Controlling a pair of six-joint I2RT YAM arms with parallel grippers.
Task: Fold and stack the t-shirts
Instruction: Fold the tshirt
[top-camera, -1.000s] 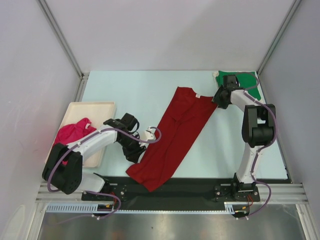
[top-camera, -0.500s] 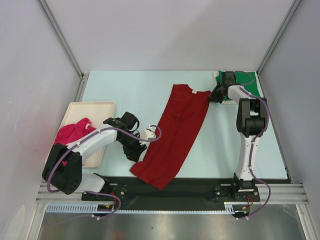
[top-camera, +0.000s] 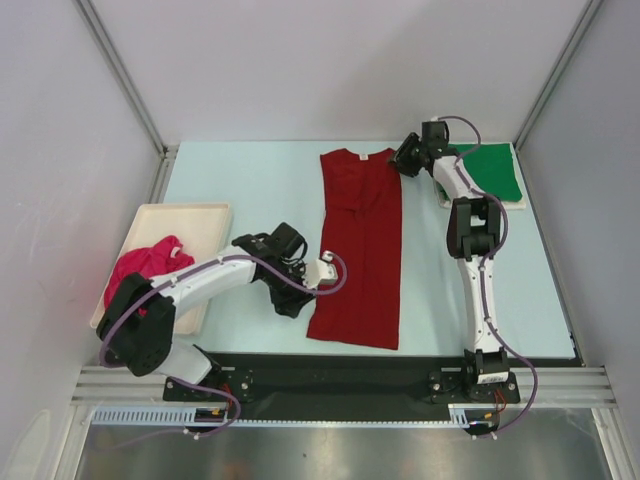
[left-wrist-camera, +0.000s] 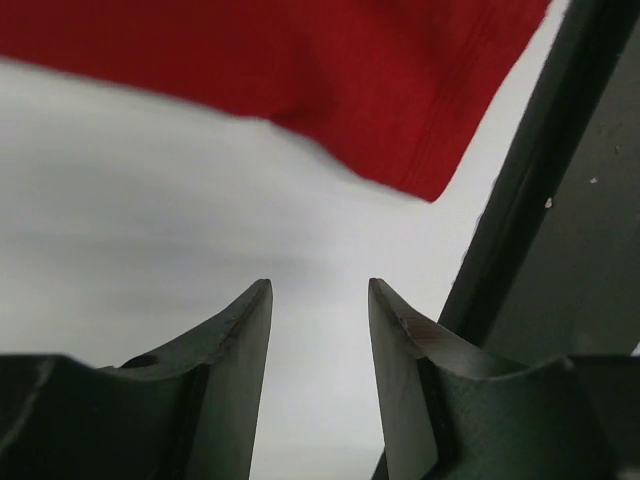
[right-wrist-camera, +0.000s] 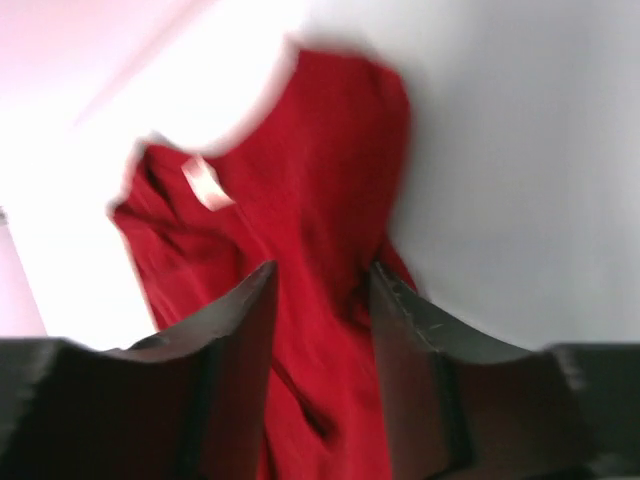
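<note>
The dark red t-shirt (top-camera: 358, 250) lies as a long straight strip down the middle of the table. My right gripper (top-camera: 403, 160) is open over its far right shoulder; in the right wrist view (right-wrist-camera: 322, 270) red cloth (right-wrist-camera: 310, 180) shows between and beyond the spread fingers. My left gripper (top-camera: 300, 305) is open and empty beside the shirt's near left corner; in the left wrist view (left-wrist-camera: 320, 290) that corner (left-wrist-camera: 400, 120) lies ahead, apart from the fingers. The green t-shirt (top-camera: 497, 170) lies at the far right. The bright pink t-shirt (top-camera: 145, 265) is bunched in the tray.
The cream tray (top-camera: 195, 215) stands at the left of the table. The black base rail (top-camera: 400, 375) runs along the near edge and shows in the left wrist view (left-wrist-camera: 570, 230). Grey walls close in the back and sides.
The dark red shirt swung from a diagonal to a straight strip. My right gripper moved left along the far edge with its top; my left gripper moved right near its bottom.
</note>
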